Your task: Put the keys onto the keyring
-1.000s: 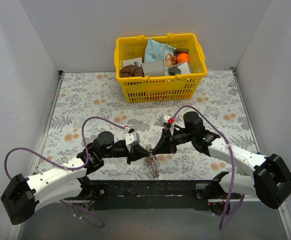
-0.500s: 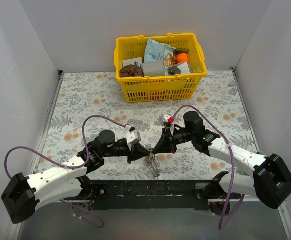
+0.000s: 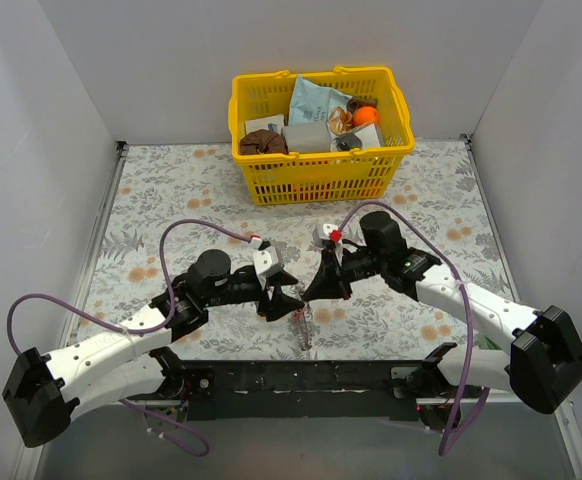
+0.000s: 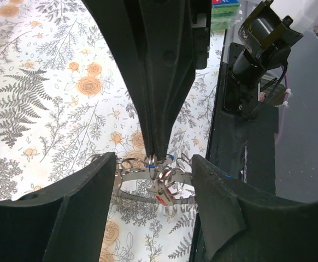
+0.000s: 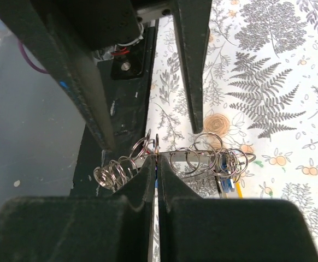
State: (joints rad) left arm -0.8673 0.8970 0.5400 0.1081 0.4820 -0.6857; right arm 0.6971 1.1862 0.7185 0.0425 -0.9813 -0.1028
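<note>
The keyring [image 5: 200, 154], a flat silver band strung with several small wire rings, hangs well above the floral table between the two grippers. My right gripper [image 5: 156, 159] is shut on its rim; from the left wrist it shows as dark fingers [image 4: 153, 109] coming down onto the keyring [image 4: 131, 177]. My left gripper [image 4: 153, 176] stands open astride the ring, one finger at each end. The keys dangle under it: a blue head [image 5: 228, 184] and a red bit [image 4: 162, 200]. From above, the left gripper [image 3: 279, 303] and right gripper [image 3: 316, 290] meet over the bunch [image 3: 303, 328].
A yellow basket [image 3: 316, 182] full of odds and ends stands at the back centre. The black base rail [image 3: 301, 378] runs along the near edge right below the grippers. White walls close in the left, right and back sides.
My left gripper has gone from shut to open, letting go of the keyring. Both grippers have drifted slightly away from the near edge. The right gripper has stayed shut on the ring.
</note>
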